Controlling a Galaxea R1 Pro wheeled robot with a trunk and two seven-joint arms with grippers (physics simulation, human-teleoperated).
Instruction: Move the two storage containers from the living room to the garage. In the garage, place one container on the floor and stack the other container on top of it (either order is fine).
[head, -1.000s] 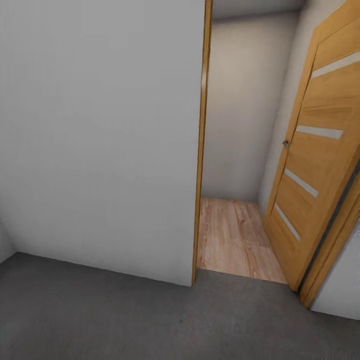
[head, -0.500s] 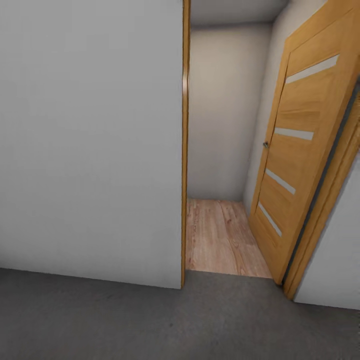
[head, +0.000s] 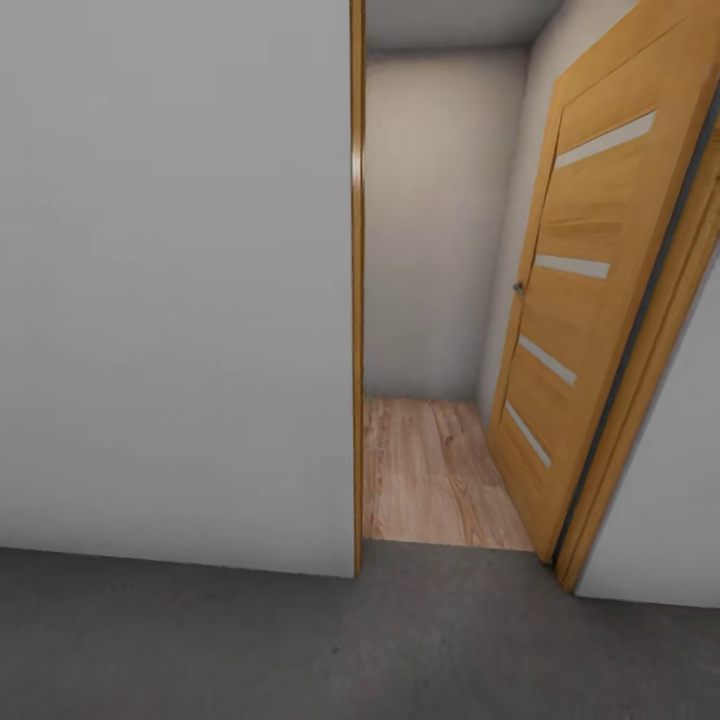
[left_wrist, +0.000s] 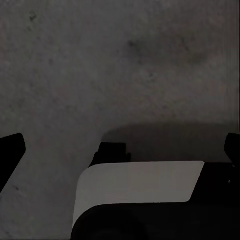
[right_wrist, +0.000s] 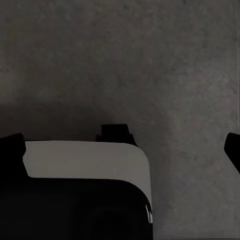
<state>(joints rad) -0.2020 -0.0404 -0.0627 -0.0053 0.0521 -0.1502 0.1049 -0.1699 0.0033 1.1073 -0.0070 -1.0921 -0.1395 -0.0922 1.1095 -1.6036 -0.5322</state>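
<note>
While we stand on the dark grey floor (head: 300, 650) of the garage, a plain grey-white wall (head: 170, 280) faces us beside an open doorway with wood planks (head: 430, 480) and an orange door (head: 590, 290) bearing 4 pale stripes. Both wrist views show fingertips set wide apart over concrete. We see no containers and no writing.

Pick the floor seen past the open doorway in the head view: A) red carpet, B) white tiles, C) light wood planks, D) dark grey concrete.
C: beyond the open striped door, light wood-plank flooring begins where the dark grey floor ends.
</note>
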